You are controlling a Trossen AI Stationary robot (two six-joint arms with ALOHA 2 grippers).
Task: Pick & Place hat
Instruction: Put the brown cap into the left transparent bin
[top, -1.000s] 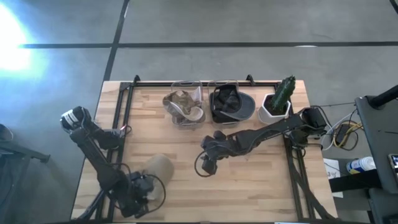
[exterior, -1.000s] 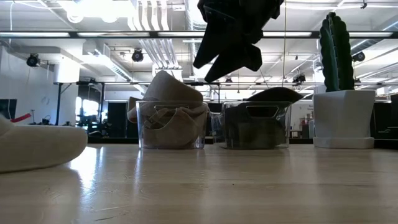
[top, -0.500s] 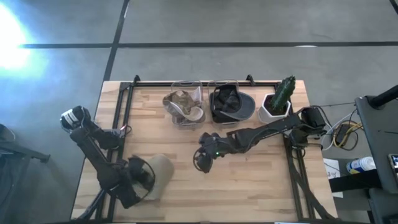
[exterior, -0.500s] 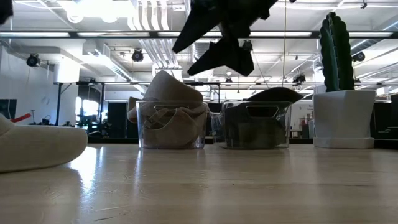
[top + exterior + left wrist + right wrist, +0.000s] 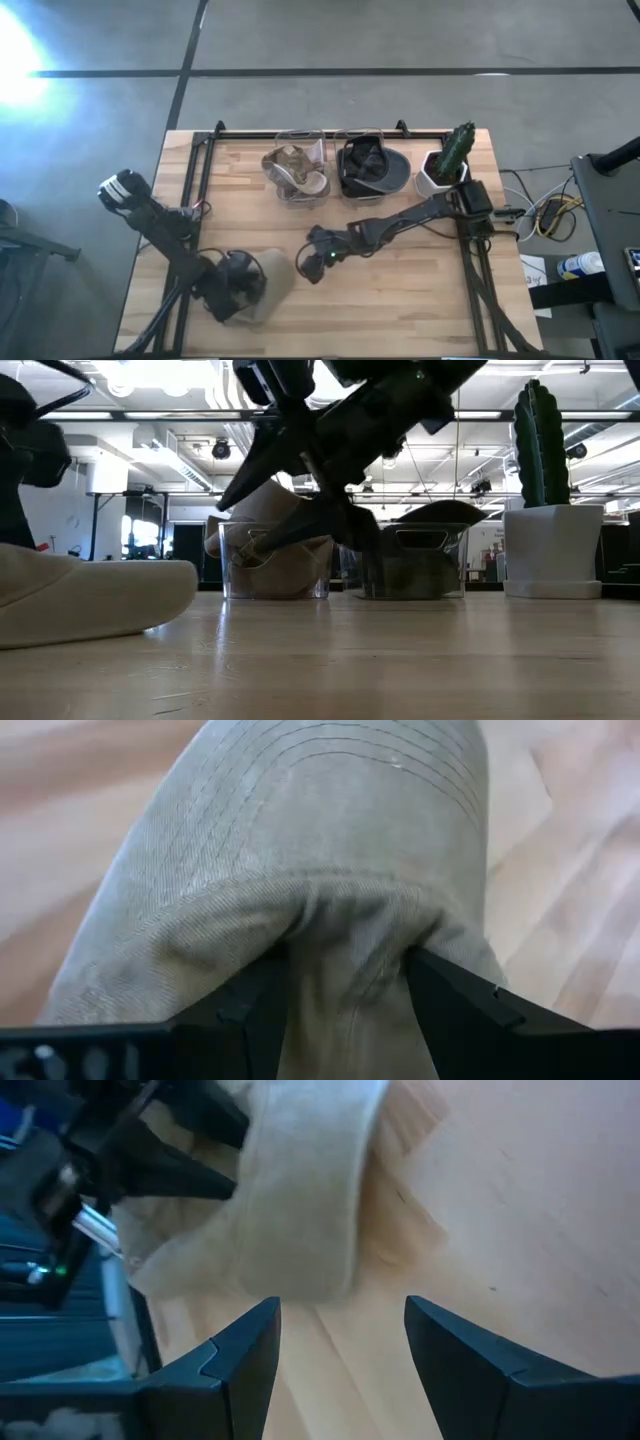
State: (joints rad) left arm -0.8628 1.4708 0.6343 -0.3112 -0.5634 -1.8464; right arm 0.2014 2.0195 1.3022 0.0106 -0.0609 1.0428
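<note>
While the tan hat [image 5: 268, 283] is lying on the wooden table [image 5: 400, 290] near its front-left corner, the left gripper [image 5: 243, 290] is pinching its bunched fabric between both fingers [image 5: 455, 1005]. Right gripper [image 5: 313, 262] is hanging just beside the hat with its fingers [image 5: 245, 1360] partly open, pointing at the brim. Two clear bins [image 5: 300, 165] of hats and a potted cactus [image 5: 448, 160] are sitting along the back edge.

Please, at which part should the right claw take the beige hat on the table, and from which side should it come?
Probably the brim edge of the beige hat nearest the open right claw, approached from the table's middle. That edge is thin, free, and faces the right claw; the left claw is already closed on the hat's other end.
</note>
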